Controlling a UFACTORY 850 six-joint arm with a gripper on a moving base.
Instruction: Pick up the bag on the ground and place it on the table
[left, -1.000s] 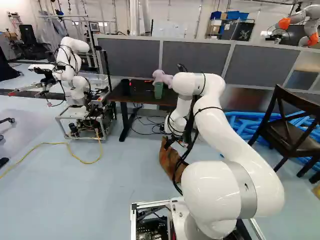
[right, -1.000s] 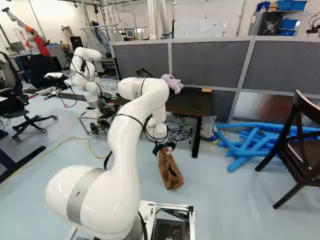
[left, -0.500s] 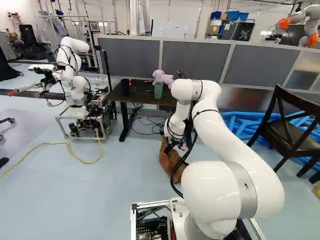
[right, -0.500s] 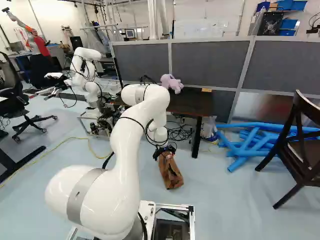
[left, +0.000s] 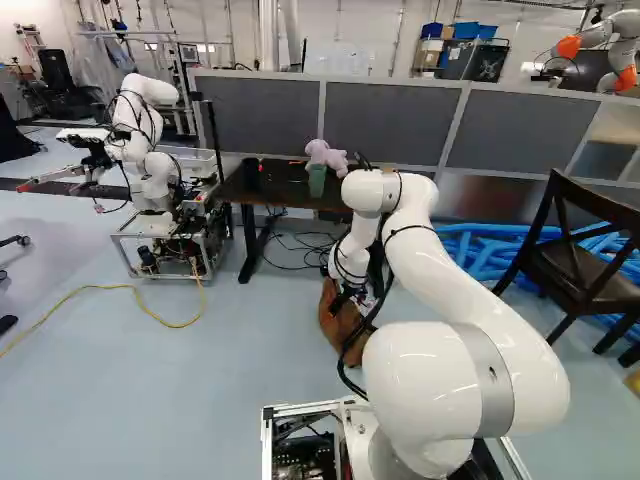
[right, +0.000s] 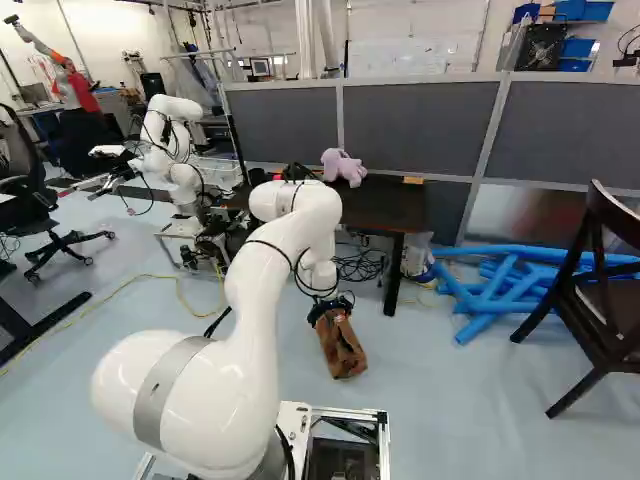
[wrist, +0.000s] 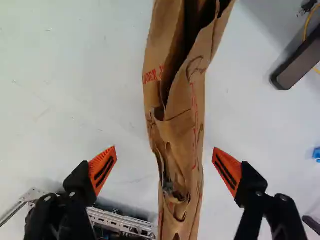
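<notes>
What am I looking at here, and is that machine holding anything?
A white robot arm on a moving base reaches down to a brown bag on the floor. Two views come from behind the arm, one from each side. The third looks along the end effector from the wrist: its two orange-padded fingers stand open on either side of the bag, so nothing is held. The dark table ahead carries a purple soft toy and a green container.
</notes>
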